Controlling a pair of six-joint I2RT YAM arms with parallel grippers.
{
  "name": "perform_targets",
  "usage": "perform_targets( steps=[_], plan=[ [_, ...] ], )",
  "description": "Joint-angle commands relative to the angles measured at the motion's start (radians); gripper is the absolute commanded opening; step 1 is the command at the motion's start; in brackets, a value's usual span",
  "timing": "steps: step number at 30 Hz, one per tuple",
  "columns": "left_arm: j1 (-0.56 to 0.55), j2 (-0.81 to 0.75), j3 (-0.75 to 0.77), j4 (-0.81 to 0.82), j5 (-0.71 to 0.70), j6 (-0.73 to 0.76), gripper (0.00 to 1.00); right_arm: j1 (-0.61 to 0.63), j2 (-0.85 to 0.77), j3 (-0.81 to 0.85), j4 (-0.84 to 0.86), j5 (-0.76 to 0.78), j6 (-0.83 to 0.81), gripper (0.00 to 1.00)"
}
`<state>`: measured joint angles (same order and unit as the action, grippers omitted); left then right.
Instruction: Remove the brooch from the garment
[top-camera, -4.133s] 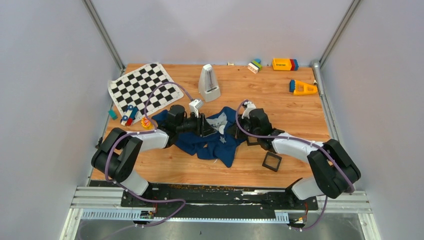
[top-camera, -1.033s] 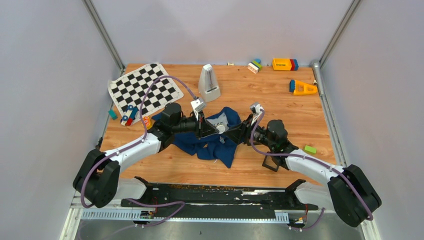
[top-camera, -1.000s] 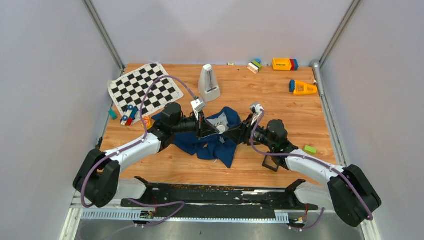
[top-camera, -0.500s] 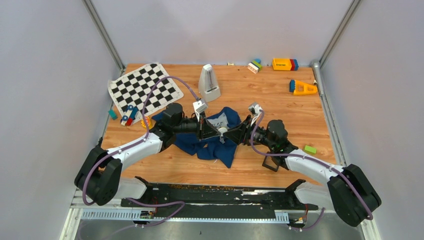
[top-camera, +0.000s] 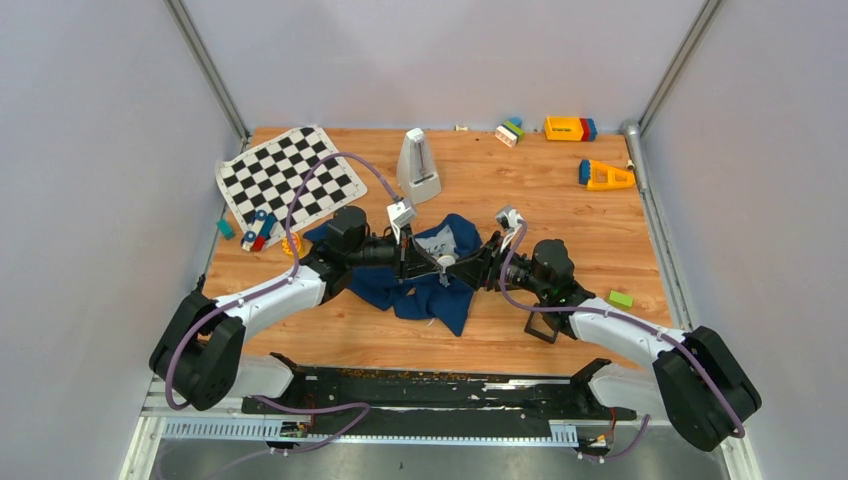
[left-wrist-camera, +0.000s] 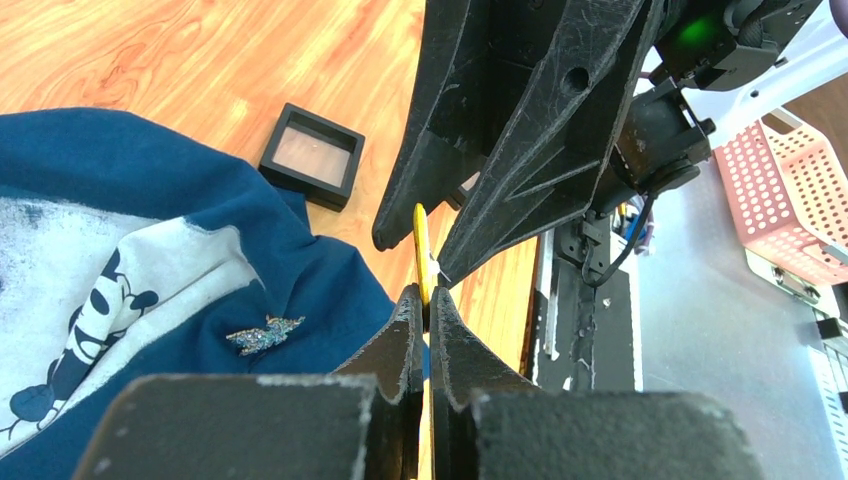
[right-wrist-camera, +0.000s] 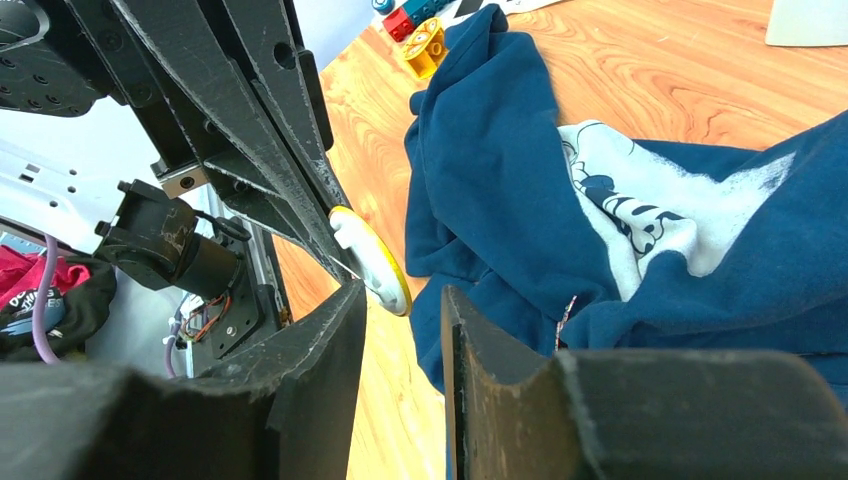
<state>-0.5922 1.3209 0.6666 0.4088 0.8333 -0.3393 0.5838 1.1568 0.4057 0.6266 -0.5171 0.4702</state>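
Brooch (right-wrist-camera: 370, 262) clamped edge-on in the left gripper (left-wrist-camera: 421, 296), lifted clear of the garment (right-wrist-camera: 500, 180). Right gripper (right-wrist-camera: 402, 296) jaws stand apart beside it. Handover seems next, which needs a square closing.

My left arm (top-camera: 270, 295) and right arm (top-camera: 625, 330) are wearing white shells over black joints, purple cables (top-camera: 340, 155) looping off both. My left gripper (left-wrist-camera: 422, 296) and right gripper (right-wrist-camera: 403, 295) are showing scuffed black plastic; a green light (left-wrist-camera: 700, 29) is glowing upper right.

No writing or label is legible anywhere.
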Motion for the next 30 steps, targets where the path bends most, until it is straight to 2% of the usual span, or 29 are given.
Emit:
perform_targets(
  steps=[1,21,30],
  plan=[
    [-0.022,0.005,0.022,0.018,0.04,0.016,0.0,-0.004,0.0,0.019,0.039,-0.006,0.013,0.33],
    [-0.042,0.019,0.03,0.001,0.047,0.046,0.0,-0.004,0.022,0.036,0.018,0.015,0.051,0.17],
    [-0.067,0.032,0.046,-0.022,0.044,0.067,0.0,-0.005,0.057,0.058,0.01,-0.006,0.077,0.19]
  ],
)
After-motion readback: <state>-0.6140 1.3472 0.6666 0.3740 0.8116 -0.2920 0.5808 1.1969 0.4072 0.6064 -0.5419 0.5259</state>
